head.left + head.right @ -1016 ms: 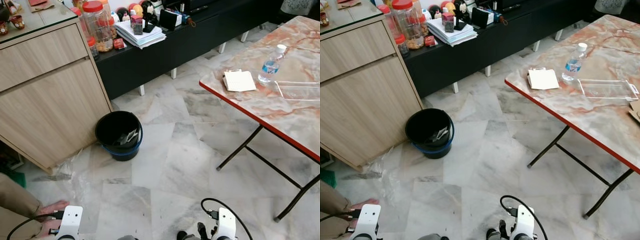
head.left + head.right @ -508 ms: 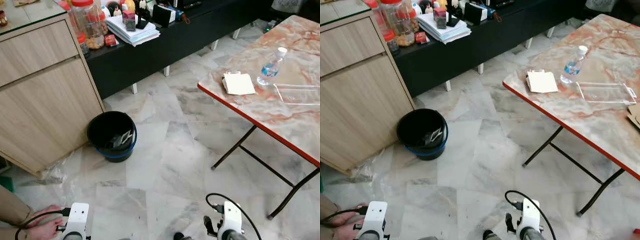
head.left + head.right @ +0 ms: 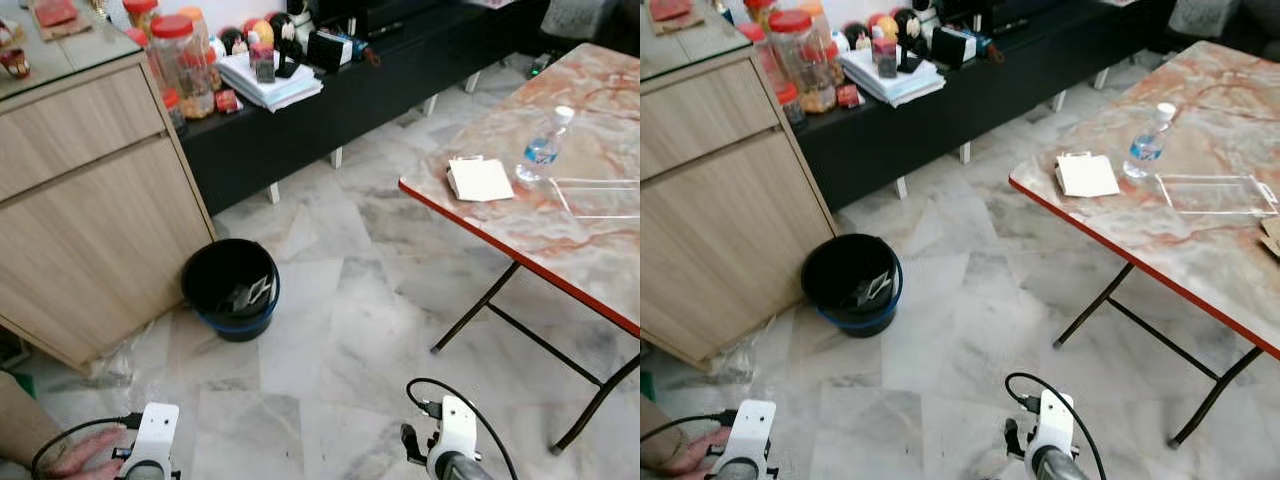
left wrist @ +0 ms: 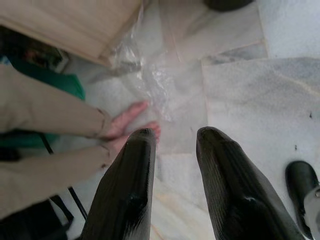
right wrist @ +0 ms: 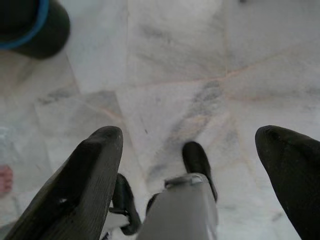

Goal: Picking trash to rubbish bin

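left eye view showed one black rubbish bin beside the wooden cabinet, one water bottle on the table; left gripper narrow, right gripper wide, both empty.

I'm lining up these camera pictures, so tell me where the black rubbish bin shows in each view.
Left eye: rubbish bin left of centre, by the wooden cabinet.
Right eye: same, further left.
Left wrist: dark sliver at the top edge.
Right wrist: top left corner.
Shared landmark: the bin's blue band.
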